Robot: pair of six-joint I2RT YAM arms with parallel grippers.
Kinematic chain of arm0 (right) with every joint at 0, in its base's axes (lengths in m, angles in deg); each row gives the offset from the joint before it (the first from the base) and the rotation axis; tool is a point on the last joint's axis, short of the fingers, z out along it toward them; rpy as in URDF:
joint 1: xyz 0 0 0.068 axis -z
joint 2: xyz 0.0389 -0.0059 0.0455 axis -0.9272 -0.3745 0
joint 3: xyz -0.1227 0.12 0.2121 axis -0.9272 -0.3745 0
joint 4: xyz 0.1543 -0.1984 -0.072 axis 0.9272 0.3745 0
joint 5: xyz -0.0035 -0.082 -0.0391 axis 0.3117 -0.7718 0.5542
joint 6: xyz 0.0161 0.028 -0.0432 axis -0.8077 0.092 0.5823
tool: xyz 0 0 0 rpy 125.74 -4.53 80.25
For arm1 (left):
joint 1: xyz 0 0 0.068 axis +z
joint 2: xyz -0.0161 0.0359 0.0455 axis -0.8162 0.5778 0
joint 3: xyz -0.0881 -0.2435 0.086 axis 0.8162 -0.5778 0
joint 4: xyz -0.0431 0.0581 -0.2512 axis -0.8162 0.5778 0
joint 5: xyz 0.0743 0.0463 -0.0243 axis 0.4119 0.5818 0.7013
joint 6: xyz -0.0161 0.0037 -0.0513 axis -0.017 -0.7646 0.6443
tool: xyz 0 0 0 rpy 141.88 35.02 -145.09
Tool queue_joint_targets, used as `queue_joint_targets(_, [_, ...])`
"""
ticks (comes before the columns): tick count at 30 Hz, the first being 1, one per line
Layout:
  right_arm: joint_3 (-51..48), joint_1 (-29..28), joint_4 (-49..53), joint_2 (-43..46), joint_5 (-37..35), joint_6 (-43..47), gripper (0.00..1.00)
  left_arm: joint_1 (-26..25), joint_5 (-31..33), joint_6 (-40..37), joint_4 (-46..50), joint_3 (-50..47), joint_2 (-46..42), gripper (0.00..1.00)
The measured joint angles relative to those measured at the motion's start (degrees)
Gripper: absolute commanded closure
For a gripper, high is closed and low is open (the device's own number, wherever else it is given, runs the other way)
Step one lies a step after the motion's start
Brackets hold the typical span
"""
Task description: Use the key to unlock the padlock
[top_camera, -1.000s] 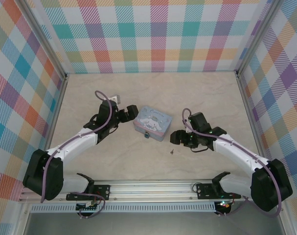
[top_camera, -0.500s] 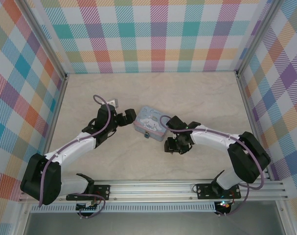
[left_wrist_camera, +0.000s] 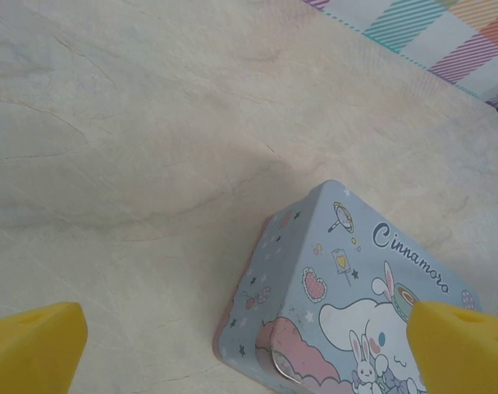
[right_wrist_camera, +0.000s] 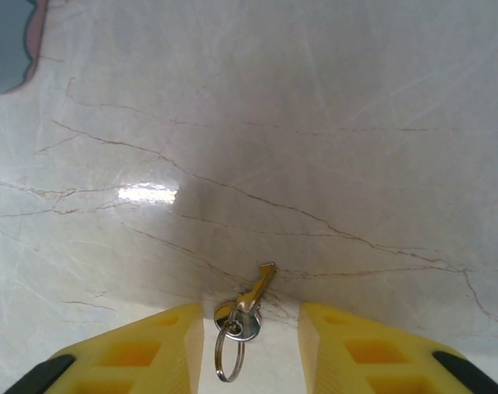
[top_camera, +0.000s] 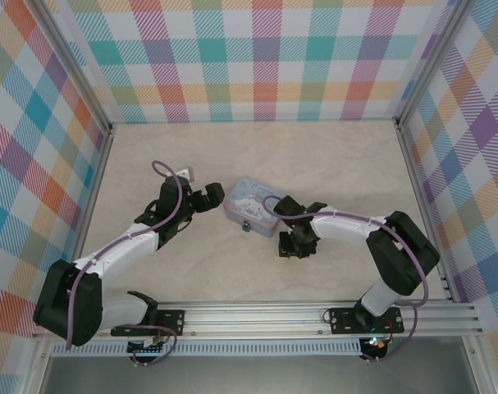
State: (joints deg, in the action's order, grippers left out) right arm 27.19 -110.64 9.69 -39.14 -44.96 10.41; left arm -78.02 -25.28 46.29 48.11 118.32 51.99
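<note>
The key [right_wrist_camera: 254, 297] is small and brassy, on a silver ring [right_wrist_camera: 230, 353]. It lies flat on the marble table between the yellow fingers of my right gripper [right_wrist_camera: 251, 316]. The jaws stand on either side of it with a gap on both sides, open and not touching it. From above, the right gripper [top_camera: 291, 246] points down at the table just right of the blue tin [top_camera: 255, 207]. The padlock [top_camera: 246, 228] is a tiny dark speck at the tin's front edge. My left gripper [top_camera: 212, 195] is wide open just left of the tin [left_wrist_camera: 355, 295], holding nothing.
The pale blue cartoon-printed tin stands mid-table between both arms. A thin silvery loop [left_wrist_camera: 281, 367] shows at its lower edge in the left wrist view. Bare marble table [top_camera: 257, 156] stretches behind it to the checked walls. An aluminium rail [top_camera: 257, 316] runs along the near edge.
My right arm has swung left and lowered over the key, and its jaws have narrowed around it. The left gripper has shifted slightly and stays wide open.
</note>
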Motion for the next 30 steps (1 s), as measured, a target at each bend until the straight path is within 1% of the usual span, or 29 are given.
queue_joint_targets(6, [0.6, 0.0, 1.1, -0.6, -0.7, 0.0, 0.74, 0.4, -0.2, 0.0, 0.0, 0.0, 0.0, 0.0])
queue_joint_targets(12, [0.8, 0.0, 1.9, -0.7, -1.5, 0.1, 0.86, 0.5, -0.2, 0.0, 0.0, 0.0, 0.0, 0.0])
queue_joint_targets(14, [0.8, 0.0, 1.9, -0.7, -1.5, 0.4, 0.91, 0.7, -0.2, 0.0, 0.1, 0.0, 0.0, 0.0])
queue_joint_targets(18, [0.9, -0.2, 1.3, -0.6, -0.2, 0.5, 0.98, 0.7, -0.2, 0.0, 0.3, 0.0, -0.3, 0.0])
queue_joint_targets(20, [0.8, -0.2, 0.8, -0.5, 0.3, 0.4, 1.0, 0.8, -0.2, 0.0, 0.5, 0.0, -0.9, 0.0])
queue_joint_targets(25, [-1.4, 0.1, -1.9, 1.5, 1.4, 0.4, 1.0, 0.8, -0.2, 0.0, 0.6, 0.0, -3.0, 0.0])
queue_joint_targets(30, [-4.8, 1.4, -4.7, 5.6, 2.9, 0.7, 1.0, 0.8, -2.1, 1.1, 0.7, 0.0, -5.0, 0.0])
